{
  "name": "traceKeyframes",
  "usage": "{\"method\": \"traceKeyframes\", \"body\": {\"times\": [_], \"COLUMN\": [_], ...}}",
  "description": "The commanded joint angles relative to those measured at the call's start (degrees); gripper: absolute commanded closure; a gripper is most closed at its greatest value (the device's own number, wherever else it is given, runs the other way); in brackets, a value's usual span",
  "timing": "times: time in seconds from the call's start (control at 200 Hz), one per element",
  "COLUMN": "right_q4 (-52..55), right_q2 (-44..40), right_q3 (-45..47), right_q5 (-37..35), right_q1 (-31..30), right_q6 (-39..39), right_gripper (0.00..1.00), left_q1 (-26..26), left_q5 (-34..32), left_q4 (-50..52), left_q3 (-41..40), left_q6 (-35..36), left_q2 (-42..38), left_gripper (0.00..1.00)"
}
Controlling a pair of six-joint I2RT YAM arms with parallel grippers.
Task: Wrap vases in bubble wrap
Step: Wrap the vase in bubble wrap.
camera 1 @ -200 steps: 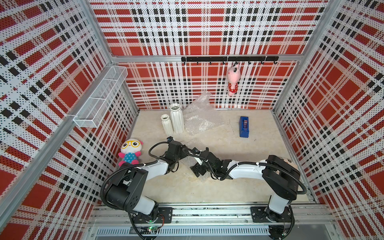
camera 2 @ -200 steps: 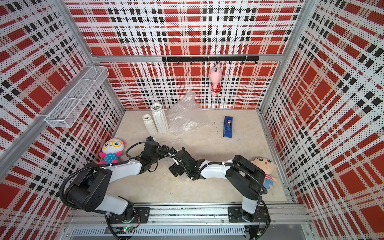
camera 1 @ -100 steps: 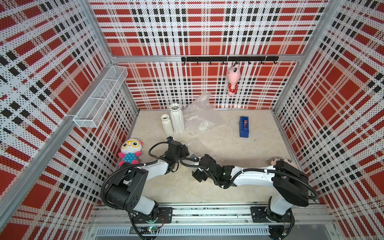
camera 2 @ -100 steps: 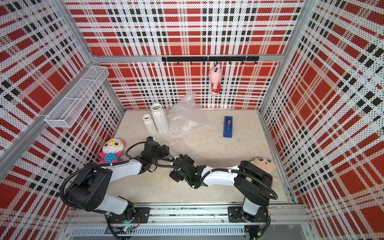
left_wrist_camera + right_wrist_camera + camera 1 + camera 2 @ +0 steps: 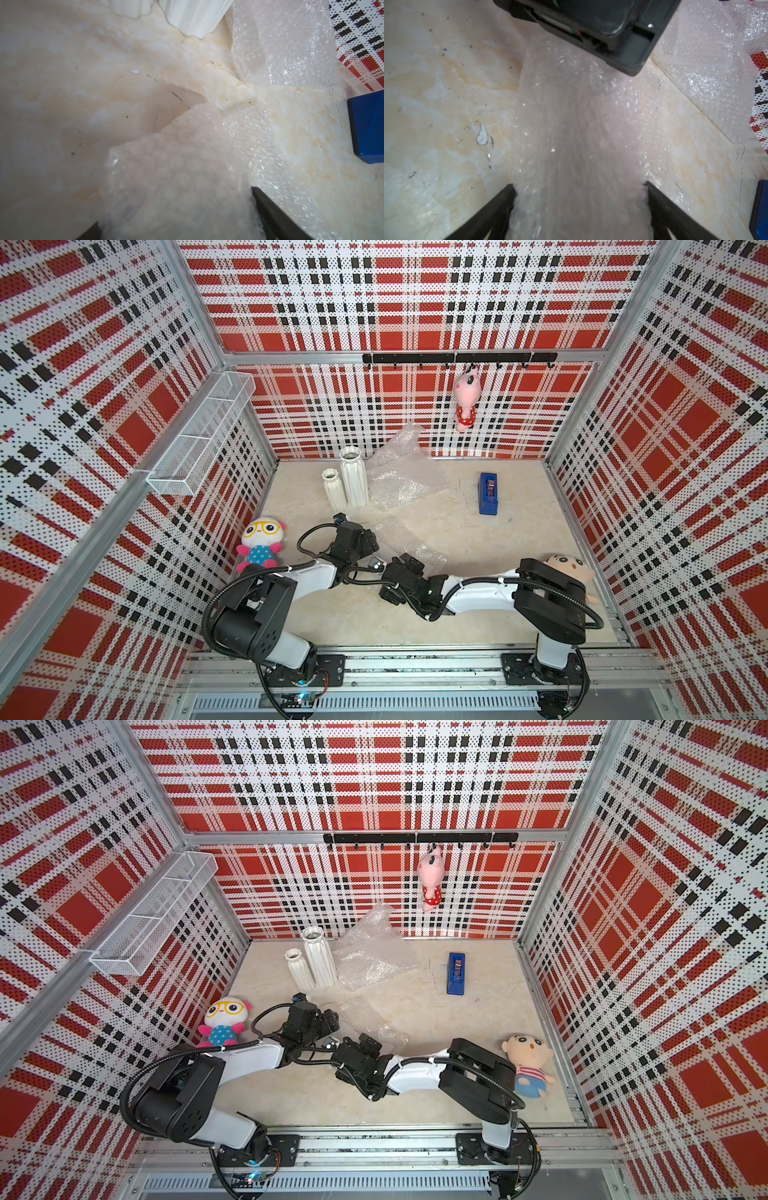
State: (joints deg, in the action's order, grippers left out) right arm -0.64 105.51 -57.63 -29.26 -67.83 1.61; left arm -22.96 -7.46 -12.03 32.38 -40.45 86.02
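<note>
A: Start at the left gripper [image 5: 176,216]. What has it got?

B: Its jaws stand wide and grasp one end of the rolled bundle [image 5: 577,124] of bubble wrap. The wrap fills the gap from finger to finger.

A: And the right gripper [image 5: 579,187]?

B: It straddles the other end, with a finger against each flank. Whether it squeezes or only brackets the roll, I cannot tell.

A: How does the roll lie?

B: Its long axis runs straight from one gripper to the other. It lies low on the table [image 5: 353,614], on the robot's side of the blue tape dispenser [image 5: 488,494] and to its left. A flat single-layer tail [image 5: 261,145] of the same sheet spreads off the roll toward the dispenser.

A: Is there a vase inside?

B: Only pale wrap shows, and I can't make out glass. The taller white vase [image 5: 354,481] and the shorter white vase [image 5: 333,491] stand upright and bare, side by side, well left of the dispenser. A loose crumpled sheet [image 5: 401,477] lies between them and it.

A: Next move?

B: I'd judge a roll toward the dispenser, over the tail, with both ends turning together.
</note>
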Motion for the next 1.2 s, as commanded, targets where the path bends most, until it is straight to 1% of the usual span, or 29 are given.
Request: {"method": "traceKeyframes", "body": {"times": [0.0,0.145,0.326,0.456,0.491,0.506,0.556,0.671,0.696,0.862,1.022,1.142,1.192], "right_q4": [2.23,2.40,-1.44,-3.95,-4.43,-4.67,-5.33,-6.51,-6.85,-8.33,-10.01,-11.73,-12.07], "right_q2": [2.03,2.27,-1.34,-2.98,-3.20,-3.28,-3.47,-3.89,-3.91,-4.21,-3.82,-3.40,-3.22], "right_q3": [-0.73,0.26,4.81,7.41,7.97,8.20,9.00,10.38,10.65,12.05,13.17,14.03,14.07], "right_q5": [-1.19,2.46,11.38,17.09,17.13,18.76,20.35,23.88,24.85,30.10,34.31,36.39,37.01], "right_q1": [-0.24,-0.02,1.52,3.29,3.75,3.95,4.49,5.99,6.38,9.13,11.25,12.11,12.39], "right_q6": [-0.98,-4.81,-10.45,-14.07,-14.86,-15.18,-16.06,-18.39,-18.84,-22.09,-24.73,-26.41,-26.75], "right_gripper": [0.08,0.11,0.19,0.22,0.23,0.23,0.22,0.22,0.22,0.22,0.22,0.22,0.22], "left_q1": [-0.17,-0.07,0.71,0.81,0.88,0.91,0.94,1.04,0.99,1.16,1.08,-0.99,-1.86], "left_q5": [0.90,0.73,0.59,0.71,0.85,0.95,1.12,1.43,1.50,1.18,-0.42,-5.11,-6.04], "left_q4": [2.91,3.48,3.64,3.65,3.68,3.68,3.78,4.44,4.56,5.98,6.80,8.83,10.05], "left_q3": [-0.22,0.48,1.19,1.78,2.02,2.11,2.54,4.01,4.42,7.01,7.17,7.63,8.11], "left_q6": [0.54,0.81,1.33,1.60,1.66,1.68,1.75,1.70,1.77,2.13,1.86,2.21,2.30], "left_q2": [1.48,1.39,1.41,1.58,1.63,1.68,1.59,0.82,0.57,-0.10,-1.69,-4.37,-5.18], "left_gripper": [0.16,0.16,0.16,0.15,0.13,0.13,0.10,0.00,0.02,0.02,0.02,0.02,0.02]}}
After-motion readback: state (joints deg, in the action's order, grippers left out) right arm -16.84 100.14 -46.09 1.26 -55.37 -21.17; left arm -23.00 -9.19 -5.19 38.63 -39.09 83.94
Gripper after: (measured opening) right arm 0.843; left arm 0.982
